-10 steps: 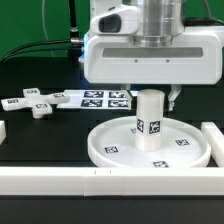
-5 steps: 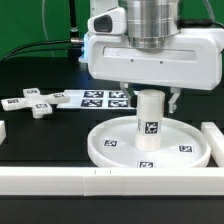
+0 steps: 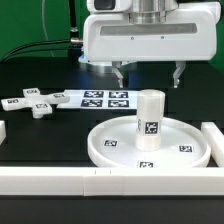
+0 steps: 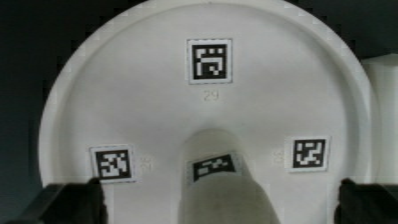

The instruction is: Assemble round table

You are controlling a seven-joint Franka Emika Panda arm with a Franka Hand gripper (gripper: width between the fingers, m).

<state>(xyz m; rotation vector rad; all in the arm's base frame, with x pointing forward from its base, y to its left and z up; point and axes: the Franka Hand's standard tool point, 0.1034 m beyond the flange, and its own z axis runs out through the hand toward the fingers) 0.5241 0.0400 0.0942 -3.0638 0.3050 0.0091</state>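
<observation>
The large rimmed round disc (image 3: 150, 143) lies on the black table at the front. The short cylindrical leg (image 3: 149, 119) stands upright at its centre, a tag on its side. My gripper (image 3: 148, 74) hangs open and empty just above the leg's top, its fingers (image 3: 119, 73) spread wider than the leg and clear of it. The four-armed cross-shaped foot (image 3: 40, 103) lies at the exterior view's left. In the wrist view the disc (image 4: 205, 110) fills the picture and the leg (image 4: 222, 185) rises between the two dark fingers (image 4: 68, 203).
The marker board (image 3: 95, 97) lies behind the disc. A long white bar (image 3: 60, 181) runs along the front edge, and another bar (image 3: 214, 139) lies at the exterior view's right. A small white block (image 3: 3, 131) sits at the left edge.
My gripper has risen straight up from around the leg to above its top. The leg stays standing on the disc, let go.
</observation>
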